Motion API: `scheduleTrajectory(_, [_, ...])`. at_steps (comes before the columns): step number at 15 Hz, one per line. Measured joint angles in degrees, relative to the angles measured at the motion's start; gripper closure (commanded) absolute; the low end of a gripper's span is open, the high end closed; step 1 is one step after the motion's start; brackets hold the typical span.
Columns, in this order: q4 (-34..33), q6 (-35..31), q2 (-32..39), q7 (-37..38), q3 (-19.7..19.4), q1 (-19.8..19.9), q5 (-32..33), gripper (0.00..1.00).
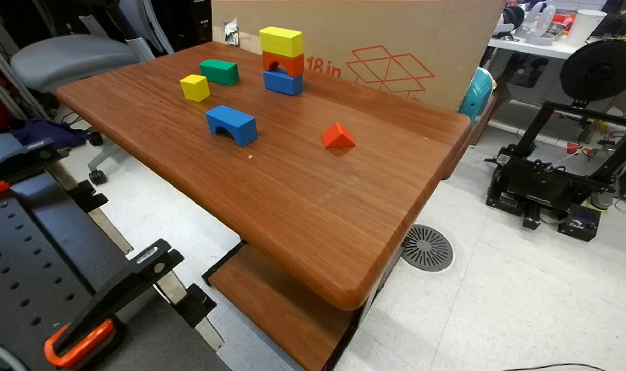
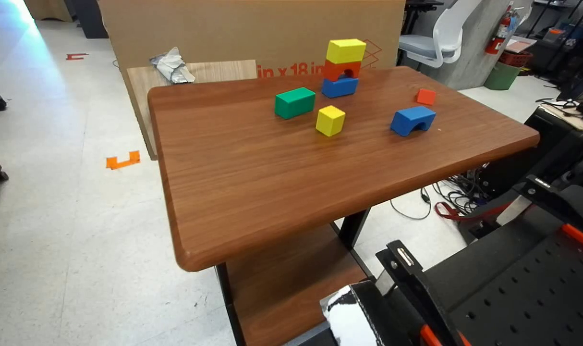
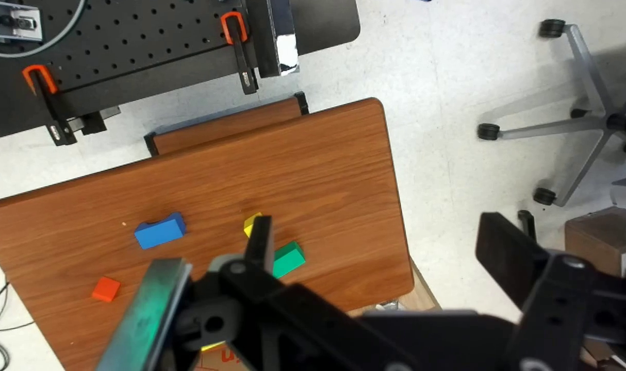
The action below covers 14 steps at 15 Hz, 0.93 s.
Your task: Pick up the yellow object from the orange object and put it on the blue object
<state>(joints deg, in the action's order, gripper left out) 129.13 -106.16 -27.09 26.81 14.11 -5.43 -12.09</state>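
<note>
The yellow block [image 1: 281,41] lies on top of the orange-red arch block [image 1: 296,65], which rests on a shorter blue block [image 1: 282,83] at the table's back edge. This stack, yellow [image 2: 346,51] over orange [image 2: 330,70], shows in both exterior views. The long blue arch block [image 1: 235,121] stands apart on the table, also in an exterior view [image 2: 410,117] and the wrist view [image 3: 161,233]. My gripper [image 3: 376,217] is open and empty, high above the table, and out of both exterior views. In the wrist view the gripper hides most of the stack; a yellow sliver [image 3: 212,346] shows.
A green block [image 1: 219,72], a small yellow block [image 1: 195,88] and a red-orange wedge [image 1: 338,135] lie on the brown table [image 1: 313,206]. A cardboard box [image 1: 385,51] stands behind the stack. A black perforated bench with clamps [image 3: 137,46] is beside the table.
</note>
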Motion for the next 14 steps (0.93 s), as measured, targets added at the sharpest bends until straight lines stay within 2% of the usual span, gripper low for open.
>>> scheduleTrajectory(3, [-0.77,-3.09,3.44,-1.27,-0.94,1.63,2.99,0.00])
scheduleTrajectory(9, [-3.43,-11.66,14.19,-6.33,-3.77,4.24,13.35,0.00])
scheduleTrajectory(14, [-8.39,-14.24,24.05,-11.27,-7.40,4.40,14.24,0.00])
